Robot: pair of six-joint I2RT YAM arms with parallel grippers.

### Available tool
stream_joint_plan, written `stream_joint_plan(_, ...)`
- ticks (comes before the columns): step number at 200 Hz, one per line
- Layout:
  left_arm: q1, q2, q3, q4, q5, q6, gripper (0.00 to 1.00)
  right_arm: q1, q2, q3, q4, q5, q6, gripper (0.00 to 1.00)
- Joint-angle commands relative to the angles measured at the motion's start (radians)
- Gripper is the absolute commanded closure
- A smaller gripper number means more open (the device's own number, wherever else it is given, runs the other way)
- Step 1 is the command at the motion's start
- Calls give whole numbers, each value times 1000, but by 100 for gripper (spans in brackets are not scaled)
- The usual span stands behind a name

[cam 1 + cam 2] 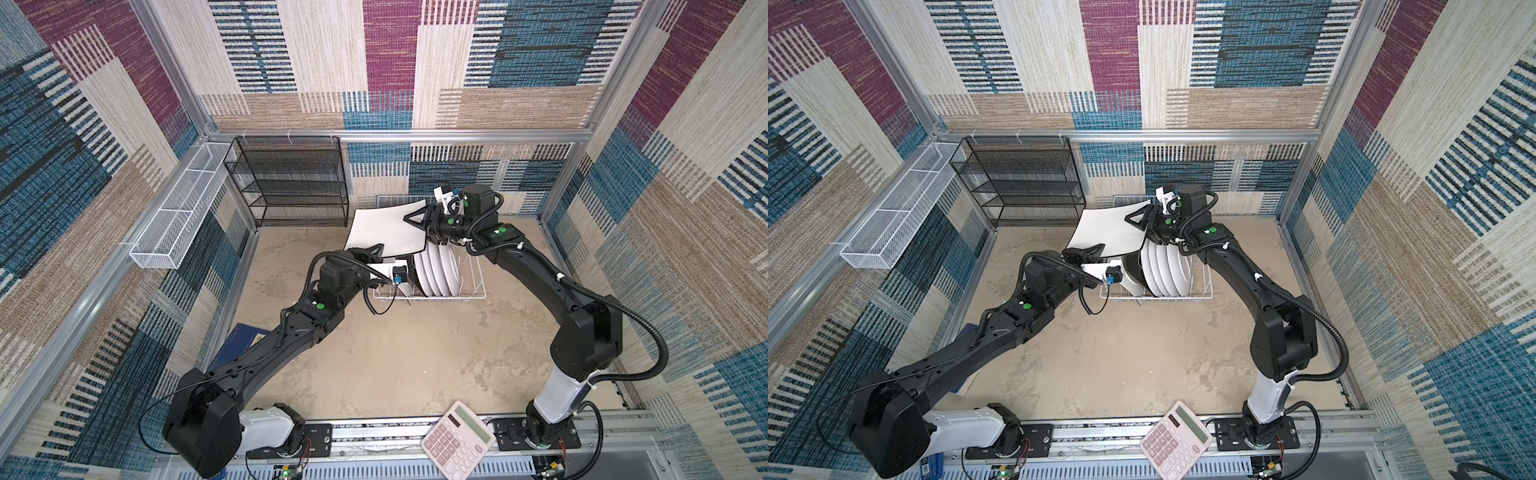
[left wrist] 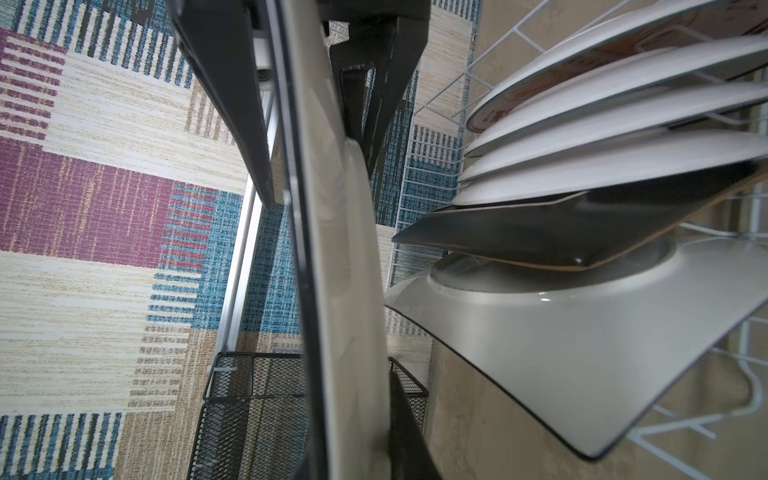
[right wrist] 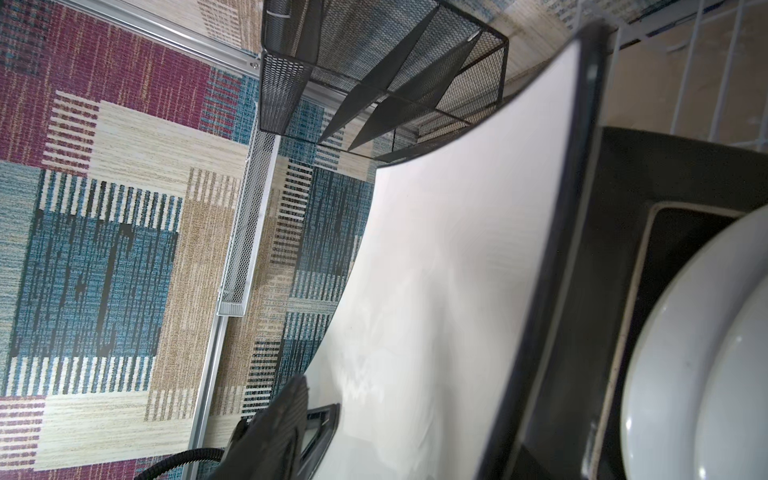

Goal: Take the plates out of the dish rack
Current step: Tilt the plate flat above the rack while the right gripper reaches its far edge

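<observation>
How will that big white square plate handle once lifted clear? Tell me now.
Probably stiff: the large white plate shows no sag though the left tool pinches it only near one corner. Likely slippery, since its glossy face shows faint reflections. It looks like glazed ceramic, so a knock against the black plate could chip it.

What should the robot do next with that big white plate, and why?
Probably close the right fingers fully on the large white rounded-square plate. The left fingers clamp its opposite corner, and it hangs above the white wire dish rack, so a second firm grip seems wise before carrying it.
</observation>
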Motion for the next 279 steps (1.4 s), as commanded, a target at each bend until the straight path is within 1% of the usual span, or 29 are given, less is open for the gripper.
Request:
stream_joint_plan(1,-4,10,1,214,-3,71,100,7,13,24,-6,-50,7,48)
stream_joint_plan(17,-5,15,-2,236,-9,60,100,10,10,22,-7,-49,6,50)
stream_joint_plan(85,-4,23,-7,242,-36,48,100,10,3,0,18,-71,6,84)
stream_joint_plan(108,-5,25,-3,240,-54,27,100,10,-4,-10,39,-69,15,92)
stream_joint_plan(125,-5,24,0,234,-66,8,100,6,-12,-17,62,-66,25,100)
stream_joint_plan(140,-5,21,15,184,-81,-18,100,0,-19,-17,78,-60,29,100)
stream_joint_plan(152,-5,13,15,162,-83,-47,91,-9,-30,-29,106,-50,32,100)
stream_joint_plan(177,-5,-12,7,143,-70,-101,61,-37,-41,-36,148,-48,57,100)
stream_joint_plan(187,-5,-20,8,129,-69,-124,51,-50,-39,-32,161,-58,69,100)
stream_joint_plan(199,-5,-31,7,109,-63,-145,36,-63,-41,-29,180,-66,78,100)
stream_joint_plan(209,-5,-45,9,86,-57,-173,27,-72,-42,-30,201,-74,86,100)
stream_joint_plan(225,-5,-79,17,34,-36,-216,21,-86,-55,-37,236,-76,95,100)
stream_joint_plan(234,-5,-103,24,-4,-27,-280,20,-94,-64,-37,243,-63,92,100)
stream_joint_plan(248,-4,-147,52,-93,-2,-377,18,-108,-77,-79,255,-46,94,100)
stream_joint_plan(262,4,-175,119,-245,38,-502,16,-123,-80,-90,250,-39,91,100)
stream_joint_plan(279,26,-175,223,-410,104,-647,16,-130,-88,-98,249,-31,66,100)
